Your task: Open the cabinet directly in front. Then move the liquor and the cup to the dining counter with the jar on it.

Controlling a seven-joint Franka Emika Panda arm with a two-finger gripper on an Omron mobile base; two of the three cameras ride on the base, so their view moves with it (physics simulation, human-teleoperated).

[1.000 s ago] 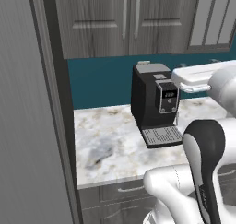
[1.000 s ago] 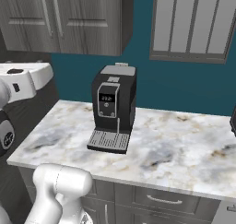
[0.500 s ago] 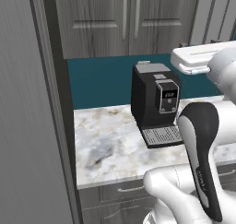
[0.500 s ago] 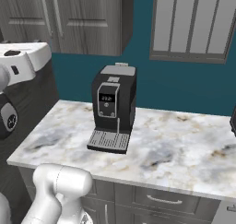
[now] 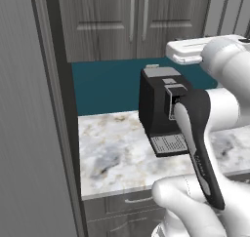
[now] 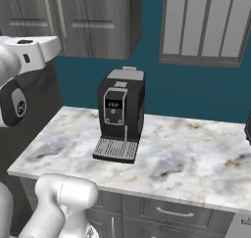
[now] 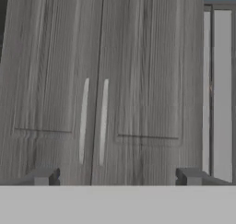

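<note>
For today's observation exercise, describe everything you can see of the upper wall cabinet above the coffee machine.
The cabinet is grey wood-grain with two recessed-panel doors, both shut, meeting at a narrow centre seam. Each door carries a long vertical silver bar handle beside that seam. It hangs on the teal wall above the marble worktop, over the black coffee machine. Nothing touches it; the open claw faces the doors, short of them.

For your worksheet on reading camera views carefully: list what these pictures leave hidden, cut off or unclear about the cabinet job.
- Cabinet contents: hidden in every view by its shut doors.
- Cabinet top: cut off by the upper edge in both base views.
- Coffee machine front: partly covered by the arm in the left base view.
- Hand, open: just the fingertips show in the hand view, so its gap to the handles is unclear.
</note>
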